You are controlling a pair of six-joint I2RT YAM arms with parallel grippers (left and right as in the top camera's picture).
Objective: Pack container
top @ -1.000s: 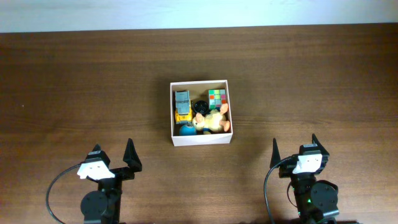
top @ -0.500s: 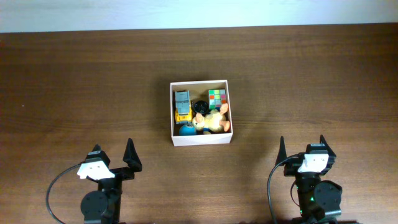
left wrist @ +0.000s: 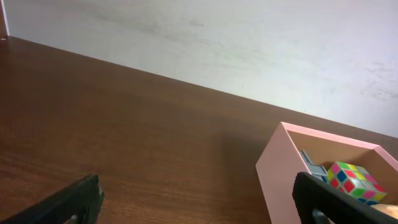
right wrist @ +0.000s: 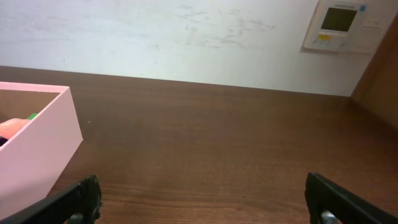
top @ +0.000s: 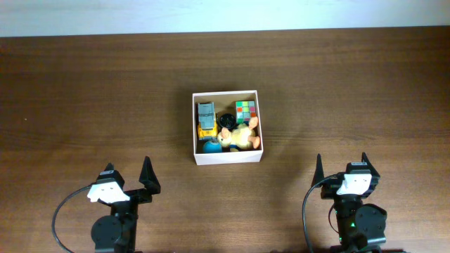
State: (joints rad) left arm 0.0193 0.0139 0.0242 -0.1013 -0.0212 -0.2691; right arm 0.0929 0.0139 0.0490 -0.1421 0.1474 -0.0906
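Note:
The container (top: pixel 228 157) is a square white-walled box with a tan inside at the table's middle. In it lie a colour cube (top: pixel 245 109), a grey and yellow toy truck (top: pixel 205 119), a black round piece (top: pixel 226 121), a tan plush toy (top: pixel 240 136) and a blue ball (top: pixel 211 147). My left gripper (top: pixel 129 169) is open and empty near the front left edge. My right gripper (top: pixel 342 161) is open and empty near the front right edge. The left wrist view shows the box (left wrist: pixel 283 168) and the cube (left wrist: pixel 352 180) at right. The right wrist view shows the box wall (right wrist: pixel 37 143) at left.
The brown wooden table (top: pixel 91 98) runs to a white wall (left wrist: pixel 249 43) at the back. A wall-mounted control panel (right wrist: pixel 341 23) shows in the right wrist view. Black cables loop beside both arm bases.
The right arm shifted slightly right and back between one second ago and half a second ago, then stayed still. The left arm and the box contents have not moved.

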